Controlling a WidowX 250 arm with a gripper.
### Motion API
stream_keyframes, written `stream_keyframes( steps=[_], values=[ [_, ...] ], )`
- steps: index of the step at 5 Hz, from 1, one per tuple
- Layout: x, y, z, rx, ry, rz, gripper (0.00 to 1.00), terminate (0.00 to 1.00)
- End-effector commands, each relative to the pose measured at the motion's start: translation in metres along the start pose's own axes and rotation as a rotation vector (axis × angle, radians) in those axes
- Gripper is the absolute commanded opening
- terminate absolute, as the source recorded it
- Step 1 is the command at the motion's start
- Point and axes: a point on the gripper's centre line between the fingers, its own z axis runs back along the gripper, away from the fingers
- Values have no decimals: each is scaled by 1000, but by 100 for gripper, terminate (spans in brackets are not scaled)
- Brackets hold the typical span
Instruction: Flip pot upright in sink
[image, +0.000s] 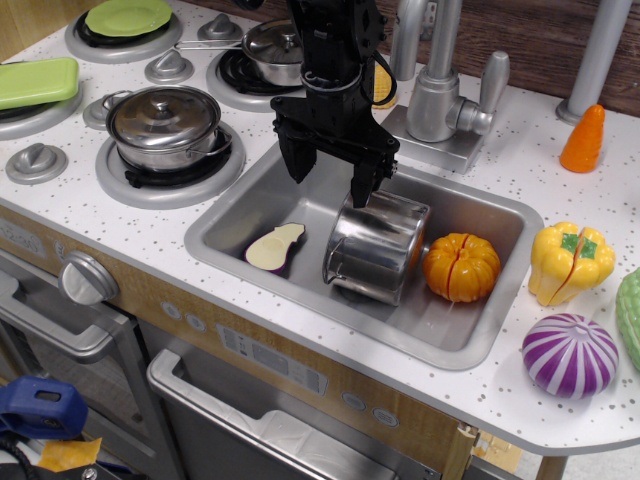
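The shiny lidless steel pot (375, 248) lies tilted on its side in the middle of the brushed-steel sink (455, 340). It leans toward the orange toy pumpkin (461, 266) on its right. My black gripper (330, 175) hangs over the back left of the sink with its jaws apart. Its right finger (363, 188) is at the pot's upper edge; I cannot tell if it touches. Its left finger (297, 160) is in free air above the basin.
An eggplant half (275, 247) lies in the sink left of the pot. The faucet (440, 95) stands behind. Lidded steel pots (165, 122) (275, 50) sit on burners at left. A yellow pepper (568, 262), purple onion (570, 355) and carrot (584, 138) are on the right counter.
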Motion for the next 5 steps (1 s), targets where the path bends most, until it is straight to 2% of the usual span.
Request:
stream_keyframes(
  steps=[1,2,3,4,5],
  values=[
    [0,0,0,0,0,0,100,0],
    [-4,4,-1,-149,-94,37,100,0],
    [-3,5,-1,-251,-165,57,100,0],
    [-5,3,-5,-315,-251,59,100,0],
    [-7,5,-8,-436,-354,75,100,0]
  ],
)
